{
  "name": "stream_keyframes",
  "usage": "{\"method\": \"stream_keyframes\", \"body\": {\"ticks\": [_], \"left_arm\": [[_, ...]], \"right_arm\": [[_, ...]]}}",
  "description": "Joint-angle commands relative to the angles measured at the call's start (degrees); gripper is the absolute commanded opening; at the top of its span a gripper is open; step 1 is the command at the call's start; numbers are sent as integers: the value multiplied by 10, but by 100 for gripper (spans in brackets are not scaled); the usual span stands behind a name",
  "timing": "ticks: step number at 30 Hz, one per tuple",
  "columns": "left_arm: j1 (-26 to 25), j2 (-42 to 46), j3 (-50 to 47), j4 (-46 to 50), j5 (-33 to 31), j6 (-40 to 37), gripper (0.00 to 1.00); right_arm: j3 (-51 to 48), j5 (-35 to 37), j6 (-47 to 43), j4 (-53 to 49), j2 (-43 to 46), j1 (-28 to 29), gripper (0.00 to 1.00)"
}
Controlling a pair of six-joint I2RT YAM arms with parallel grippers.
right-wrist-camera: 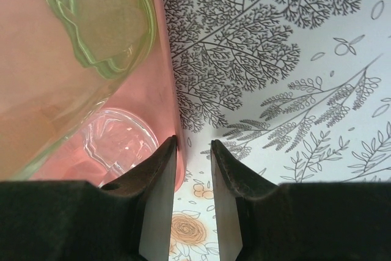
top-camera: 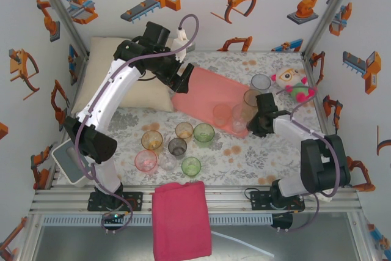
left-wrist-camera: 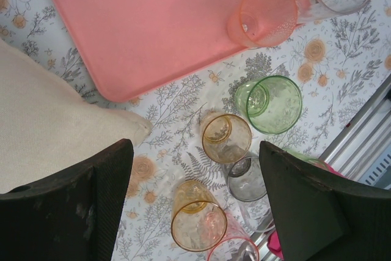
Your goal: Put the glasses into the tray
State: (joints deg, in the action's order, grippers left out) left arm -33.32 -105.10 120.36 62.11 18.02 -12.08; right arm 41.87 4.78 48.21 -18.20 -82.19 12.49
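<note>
- Floral tablecloth (top-camera: 256, 151) in a white booth with orange robot stickers. The tray (top-camera: 204, 93) lies angled at centre of the overhead frame.
- Done: three glasses stand at the tray's lower-right end: a pink glass (top-camera: 222, 112), a clear glass (top-camera: 239, 115) and a tall tinted glass (top-camera: 251, 99).
- A grey glass (top-camera: 261, 82) sits at the tray's upper-right corner; cannot tell if it is on the tray or off it.
- Left to do: seven on the cloth, lower left of the tray: orange tumbler (top-camera: 151, 140), amber tumbler (top-camera: 184, 130), upper green tumbler (top-camera: 203, 134), smoky tumbler (top-camera: 177, 147), pale pink tumbler (top-camera: 145, 161), clear tumbler (top-camera: 166, 161) and lower green tumbler (top-camera: 190, 166). Under half done, I'd judge.
- Left gripper (left-wrist-camera: 195, 169): jaws wide, empty, over the cloth between the pillow (top-camera: 116, 84) and that bunch, near the tray's corner.
- Right gripper (right-wrist-camera: 193, 151): jaws at a narrow gap with only cloth showing between them, and one finger right at the tray's rim.
- Room: the tray's upper-left part is bare, so there is plenty of space to set glasses down.
- The bunch is tight, with some tumblers touching or nearly so. Its outer ones look easier to reach, and fingers could knock neighbours.
- The pillow hems the tray's left side, and a plush toy (top-camera: 294, 84) sits upper right. A magenta cloth (top-camera: 181, 221) hangs at the bottom edge, out of the way.
</note>
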Motion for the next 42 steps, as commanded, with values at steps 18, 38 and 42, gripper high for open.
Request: {"method": "stream_keyframes", "body": {"ticks": [18,38,42], "left_arm": [[1,20,-9,-2,12,4,78],[-7,8,-16,42,17,-45,84],[-30,-14,-37,67,36,-86,82]], "right_arm": [[-42,21,-7,-62,57,-13,35],[-30,34,-27,-160,177,-19,38],[-19,49,-35,-236,249,-19,38]]}}
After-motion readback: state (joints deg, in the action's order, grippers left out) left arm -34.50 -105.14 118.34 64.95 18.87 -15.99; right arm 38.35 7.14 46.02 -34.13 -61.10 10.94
